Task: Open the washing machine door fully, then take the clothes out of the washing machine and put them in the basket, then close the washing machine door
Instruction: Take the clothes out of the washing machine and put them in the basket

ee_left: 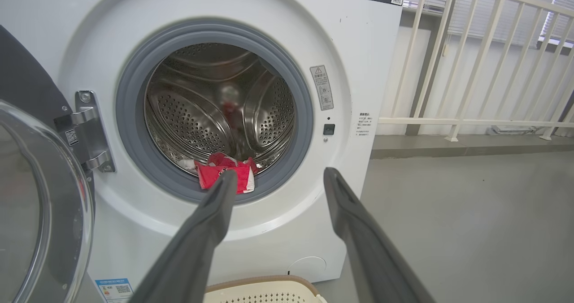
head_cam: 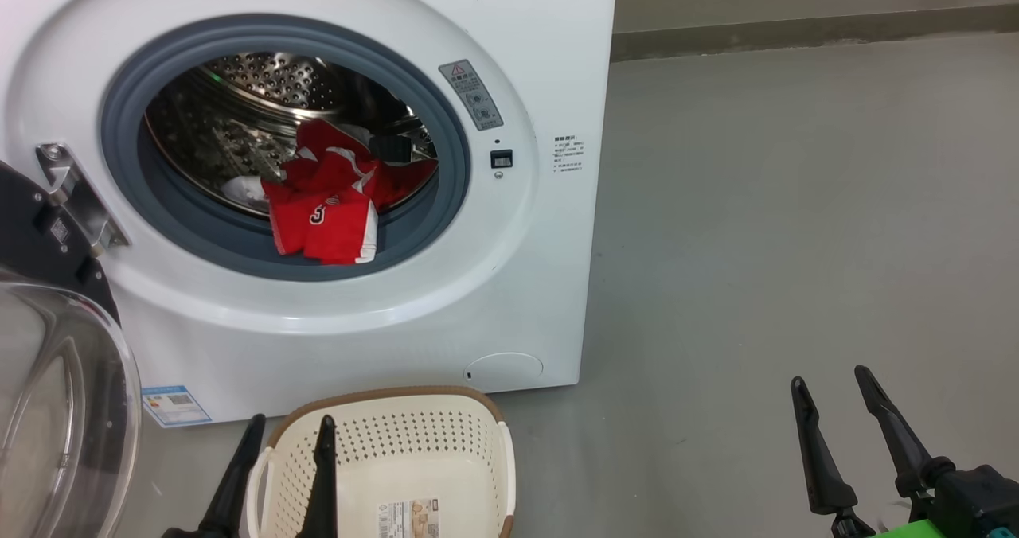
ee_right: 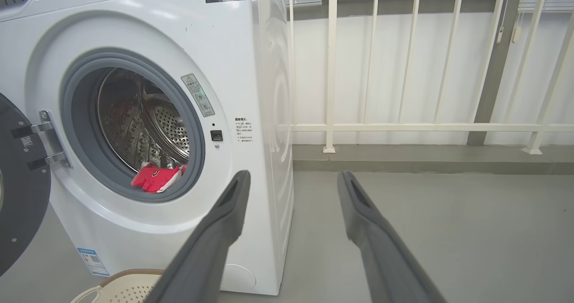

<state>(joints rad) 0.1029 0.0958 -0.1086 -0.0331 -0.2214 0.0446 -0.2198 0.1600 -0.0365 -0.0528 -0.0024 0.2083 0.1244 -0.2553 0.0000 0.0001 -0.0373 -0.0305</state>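
Observation:
The white washing machine [head_cam: 541, 60] stands with its mouth uncovered. Its door [head_cam: 64, 411] hangs swung out on the left hinge, glass bowl facing me. Red clothes [head_cam: 330, 204] with white trim lie in the steel drum, spilling over the grey rubber ring; they also show as the clothes [ee_left: 224, 175] and the clothes [ee_right: 154, 179]. The cream basket [head_cam: 414, 458] sits on the floor below the opening, with nothing in it. My left gripper [head_cam: 290, 434] hovers open over the basket's left rim, well short of the drum. My right gripper [head_cam: 832, 387] is open over bare floor, right of the machine.
Grey floor [head_cam: 796, 204] stretches to the right of the machine. A white railing [ee_right: 403, 126] on a low kerb runs behind it. The open door [ee_left: 40, 204] takes up the space at the left of the machine's front.

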